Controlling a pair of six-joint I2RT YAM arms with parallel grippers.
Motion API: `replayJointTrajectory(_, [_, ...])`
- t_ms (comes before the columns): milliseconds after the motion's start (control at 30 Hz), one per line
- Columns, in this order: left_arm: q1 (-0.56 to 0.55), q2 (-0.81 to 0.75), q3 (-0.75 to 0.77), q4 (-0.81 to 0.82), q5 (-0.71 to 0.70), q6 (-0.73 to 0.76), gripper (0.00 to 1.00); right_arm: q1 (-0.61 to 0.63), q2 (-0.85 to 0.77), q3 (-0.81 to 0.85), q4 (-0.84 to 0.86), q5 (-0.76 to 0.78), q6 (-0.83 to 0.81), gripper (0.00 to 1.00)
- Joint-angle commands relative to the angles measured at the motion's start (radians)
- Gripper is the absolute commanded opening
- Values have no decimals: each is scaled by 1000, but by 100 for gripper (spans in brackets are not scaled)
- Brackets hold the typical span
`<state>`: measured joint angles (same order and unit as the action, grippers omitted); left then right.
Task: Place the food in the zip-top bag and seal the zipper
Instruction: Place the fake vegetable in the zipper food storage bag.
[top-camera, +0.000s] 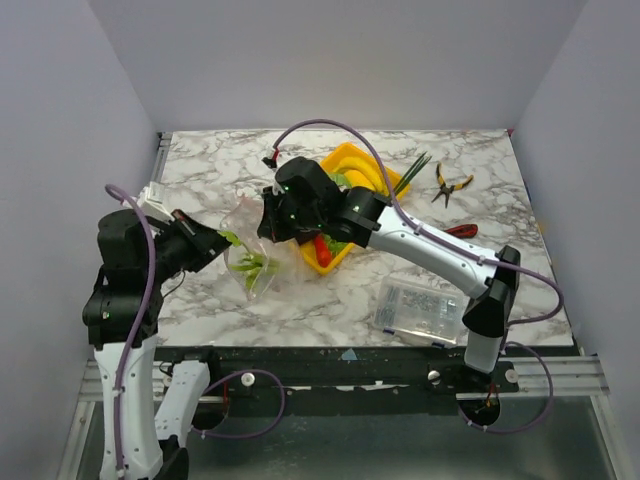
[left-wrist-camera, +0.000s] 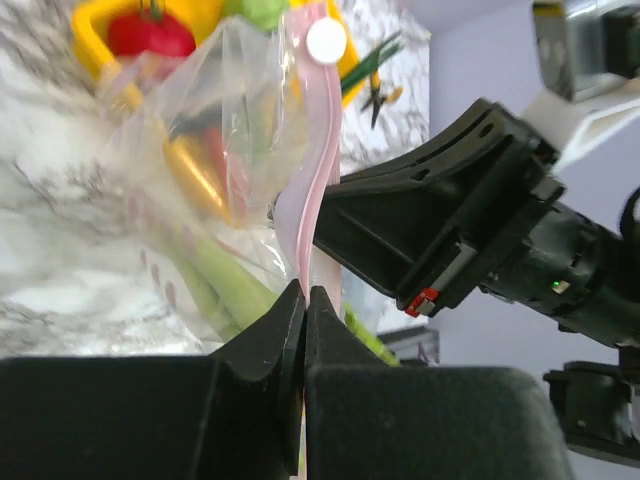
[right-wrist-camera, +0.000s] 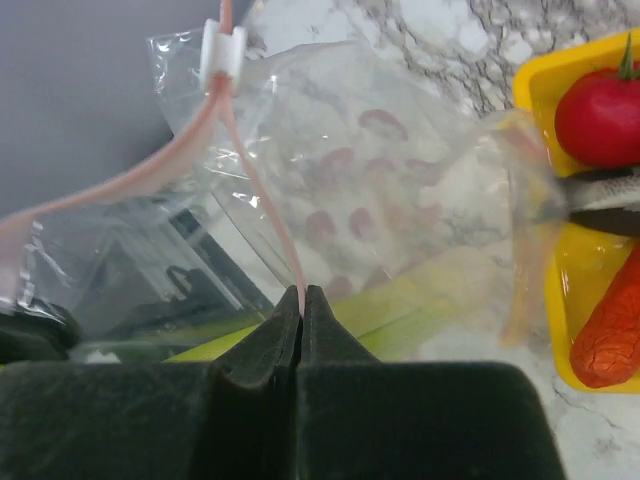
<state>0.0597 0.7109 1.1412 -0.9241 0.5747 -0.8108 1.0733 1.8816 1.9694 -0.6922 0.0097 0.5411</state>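
Observation:
The clear zip-top bag (top-camera: 262, 262) hangs between my two grippers left of centre, with green leek and leafy pieces (top-camera: 250, 266) inside. My left gripper (top-camera: 222, 243) is shut on the pink zipper strip (left-wrist-camera: 312, 200), whose white slider (left-wrist-camera: 326, 41) sits at the far end. My right gripper (top-camera: 268, 228) is shut on the strip's other lip (right-wrist-camera: 262, 190); the slider (right-wrist-camera: 222, 47) shows up top. The leek (right-wrist-camera: 400, 305) shows through the bag. The yellow tray (top-camera: 352, 168) holds a tomato (right-wrist-camera: 600, 115), fish (right-wrist-camera: 605, 192) and carrot (right-wrist-camera: 610, 335).
A rigid clear box of small parts (top-camera: 420, 307) sits at the front right. Yellow-handled pliers (top-camera: 450, 184) lie at the back right, a red knife (top-camera: 460, 231) beside my right arm. Green stalks (top-camera: 412, 172) lie beside the tray.

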Motion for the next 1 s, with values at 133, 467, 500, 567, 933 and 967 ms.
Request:
replayJointTrajectory(133, [11, 126, 352, -48, -216, 136, 0, 1, -109, 33, 342, 85, -81, 0])
replayJointTrajectory(467, [14, -2, 150, 29, -293, 204, 0, 1, -76, -194, 552, -25, -60, 0])
replayJointTrajectory(500, [13, -13, 68, 18, -262, 194, 0, 1, -82, -230, 557, -53, -30, 0])
replayJointTrajectory(567, [16, 11, -6, -13, -175, 191, 0, 1, -77, -250, 500, -50, 11, 0])
replayJointTrajectory(933, [22, 3, 269, -5, -255, 169, 0, 1, -126, -119, 418, -14, 37, 0])
replayJointTrajectory(967, [22, 23, 295, -23, -285, 184, 0, 1, -120, -111, 420, -13, 38, 0])
